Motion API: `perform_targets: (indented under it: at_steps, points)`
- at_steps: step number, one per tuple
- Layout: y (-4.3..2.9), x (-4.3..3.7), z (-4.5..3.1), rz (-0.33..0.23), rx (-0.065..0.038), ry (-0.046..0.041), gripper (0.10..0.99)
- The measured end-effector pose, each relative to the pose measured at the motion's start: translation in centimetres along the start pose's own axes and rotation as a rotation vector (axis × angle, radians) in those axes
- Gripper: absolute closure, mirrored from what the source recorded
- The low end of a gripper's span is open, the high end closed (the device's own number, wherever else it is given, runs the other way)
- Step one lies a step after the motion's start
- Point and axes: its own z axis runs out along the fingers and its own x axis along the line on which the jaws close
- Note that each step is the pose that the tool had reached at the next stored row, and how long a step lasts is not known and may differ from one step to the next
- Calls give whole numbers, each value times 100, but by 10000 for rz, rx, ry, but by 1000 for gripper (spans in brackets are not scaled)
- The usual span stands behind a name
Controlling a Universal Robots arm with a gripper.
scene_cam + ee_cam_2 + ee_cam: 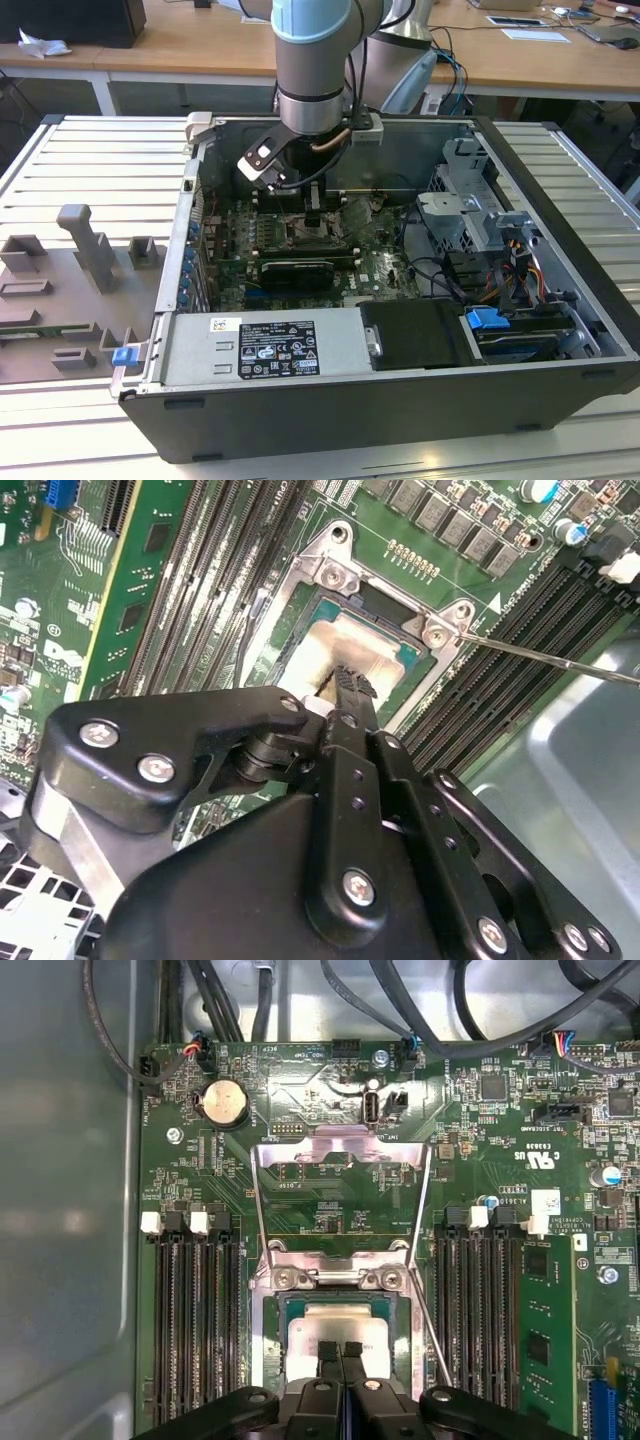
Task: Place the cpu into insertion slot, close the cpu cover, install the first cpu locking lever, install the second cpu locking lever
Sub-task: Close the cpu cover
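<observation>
The cpu (335,1326), a pale silver-beige square, lies flat in the insertion slot (268,1332) on the green board; it also shows in the second wrist view (350,645). The cpu cover (340,1152), a thin silvery frame, stands open, folded back away from the slot. One thin wire locking lever (432,1332) runs along the slot's side and sticks out free (550,660). My gripper (340,1352) hangs straight over the cpu with its black fingertips (355,685) pressed together and nothing between them. In the exterior view the gripper (313,215) reaches down inside the open computer case.
Long black memory slots (190,1320) flank the socket on both sides. A black graphics card (300,270) lies just in front, with the power supply (265,345) beyond it. A drive cage (470,200) and cables fill the exterior view's right. A grey fixture plate (70,280) sits outside the case.
</observation>
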Motion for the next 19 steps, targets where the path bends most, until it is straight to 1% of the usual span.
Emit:
perform_targets:
  at_steps: [2, 3, 4, 5, 6, 9, 10, 12, 13, 15, 16, 18, 19]
  points:
    - [1, 0, -13, 0, -2, 2, 980]
    - [12, -1, -13, 1, 22, 31, 980]
    - [74, -1, -9, 7, 128, 79, 980]
    - [91, -1, -8, 6, 143, 87, 980]
    - [102, -1, -12, 9, 158, 85, 980]
    - [105, 0, -40, 11, 178, 86, 980]
    - [106, 0, -54, 10, 181, 86, 980]
    - [110, 1, -102, 10, 197, 86, 980]
    - [111, 2, -109, 10, 205, 89, 980]
    - [134, 1, -121, 11, 270, 83, 980]
    - [138, 3, -179, 13, 277, 86, 980]
    - [143, 4, -249, 13, 278, 85, 980]
    - [148, 5, -317, 12, 277, 87, 980]
